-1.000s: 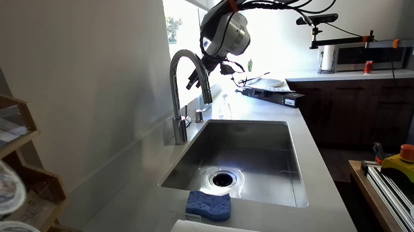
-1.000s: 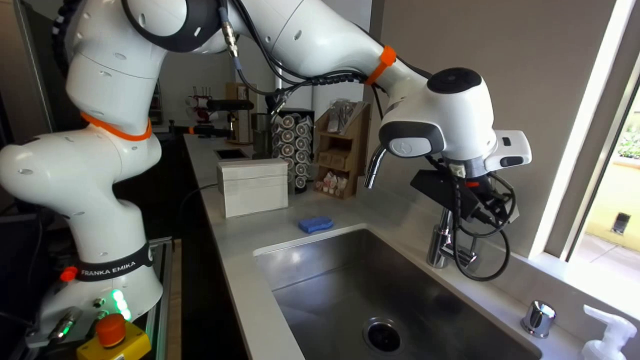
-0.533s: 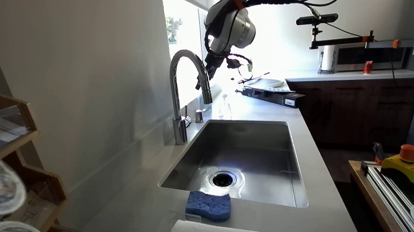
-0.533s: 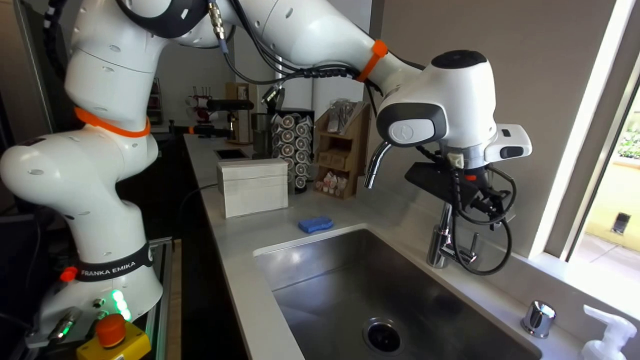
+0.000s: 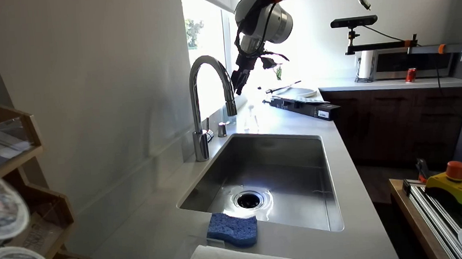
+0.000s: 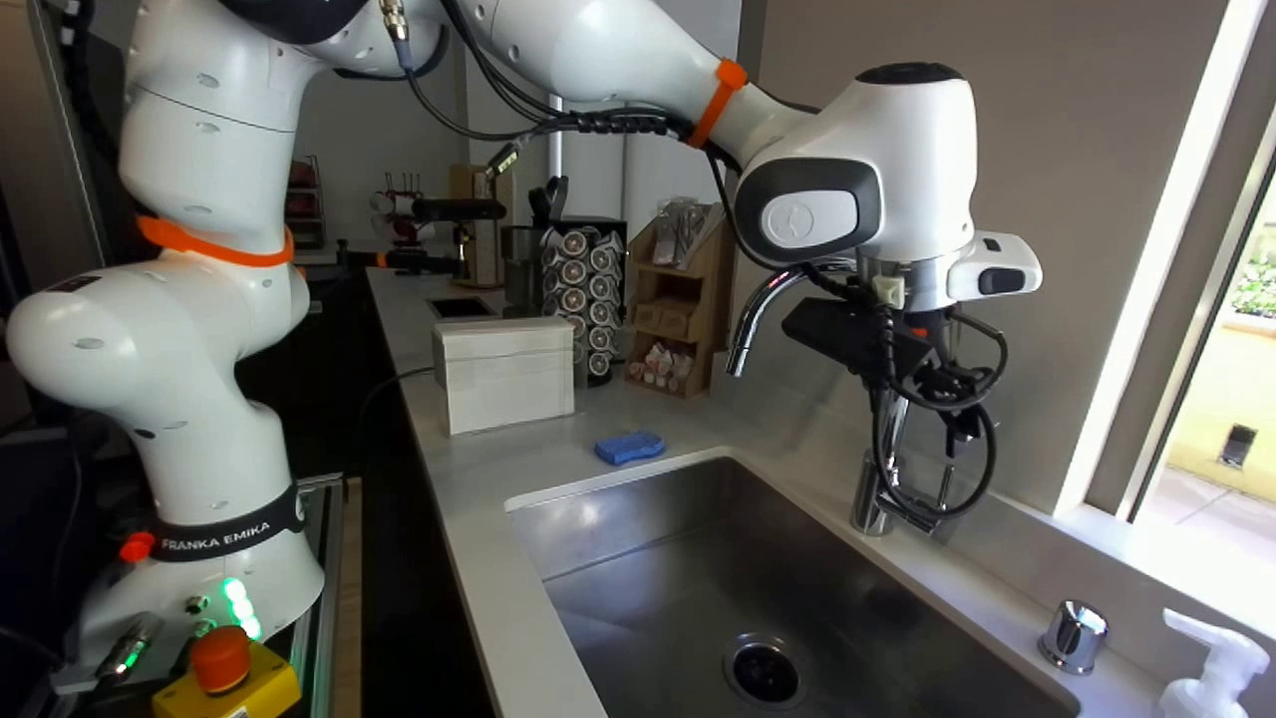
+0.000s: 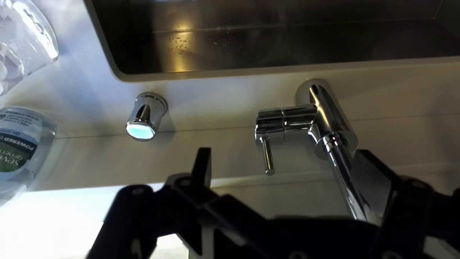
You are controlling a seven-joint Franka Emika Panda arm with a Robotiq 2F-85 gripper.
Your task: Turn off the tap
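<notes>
The tap is a tall chrome gooseneck; its stem (image 5: 195, 103) rises behind the sink's edge. Its base (image 6: 870, 504) and spout end (image 6: 739, 354) show in an exterior view; part of the stem is behind my gripper there. No water stream shows under the spout. In the wrist view the tap body (image 7: 329, 111) carries a side lever (image 7: 267, 154) that points toward me. My gripper (image 7: 284, 151) is open and empty. The lever lies between the fingers in that picture, ahead of the tips and apart from them. The right finger overlaps the stem; contact cannot be told. My gripper (image 5: 238, 89) hangs above lever height.
The steel sink (image 6: 638, 496) lies in front of the tap. A chrome cap (image 7: 146, 116), a labelled clear bottle (image 7: 21, 147) and a white pump dispenser (image 6: 1216, 663) stand along the back. A blue sponge (image 5: 232, 229) sits by the sink. The wall and window (image 5: 206, 37) are behind.
My gripper has moved rightward past the spout in an exterior view, and the arm has risen and shifted left in an exterior view. It now points more steeply down. The tap has not moved.
</notes>
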